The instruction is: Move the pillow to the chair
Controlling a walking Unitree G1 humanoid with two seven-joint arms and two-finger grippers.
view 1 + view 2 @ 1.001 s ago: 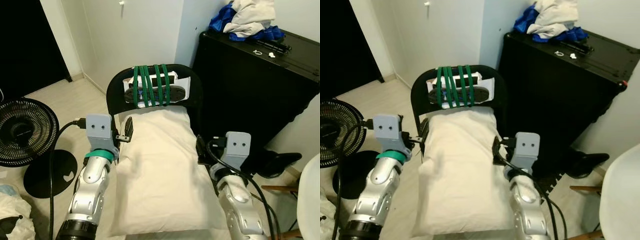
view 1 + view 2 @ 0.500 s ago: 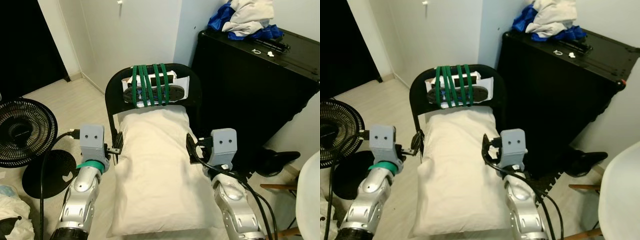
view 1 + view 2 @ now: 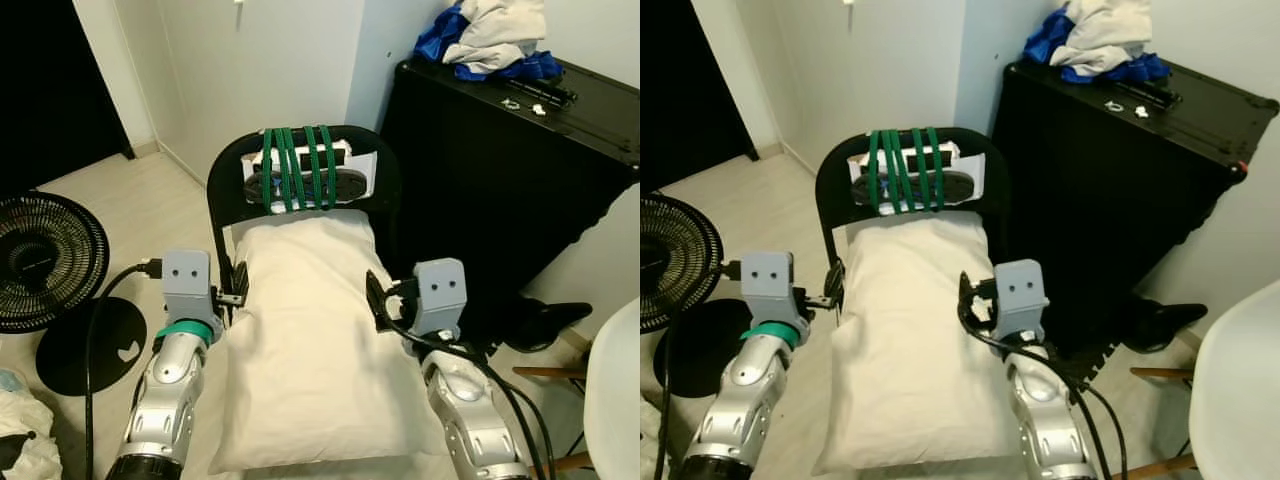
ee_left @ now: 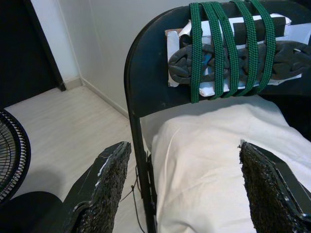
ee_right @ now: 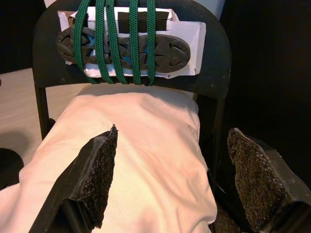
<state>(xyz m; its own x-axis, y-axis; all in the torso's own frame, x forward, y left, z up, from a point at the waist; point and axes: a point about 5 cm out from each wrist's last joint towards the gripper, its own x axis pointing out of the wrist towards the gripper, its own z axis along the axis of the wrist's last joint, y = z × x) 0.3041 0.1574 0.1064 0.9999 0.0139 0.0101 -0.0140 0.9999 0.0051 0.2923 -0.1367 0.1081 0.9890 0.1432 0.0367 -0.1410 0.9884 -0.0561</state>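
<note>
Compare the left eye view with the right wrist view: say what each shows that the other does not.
Left eye view alone: the fan, the black case with clothes on top, and the left gripper beside the pillow.
Right wrist view alone: the open right gripper seen along its rough pads.
Both: the pillow lying on the chair, and green cords binding a bundle to its backrest.

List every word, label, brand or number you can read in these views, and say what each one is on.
None can be read.
Fan: a small pale mark at the hub of its grille, too small to read.
Fan's round base: a pale mark, a shape rather than letters.
White card strapped to the chair back under green cords: no print visible.
Black case and pillow: no lettering.
</note>
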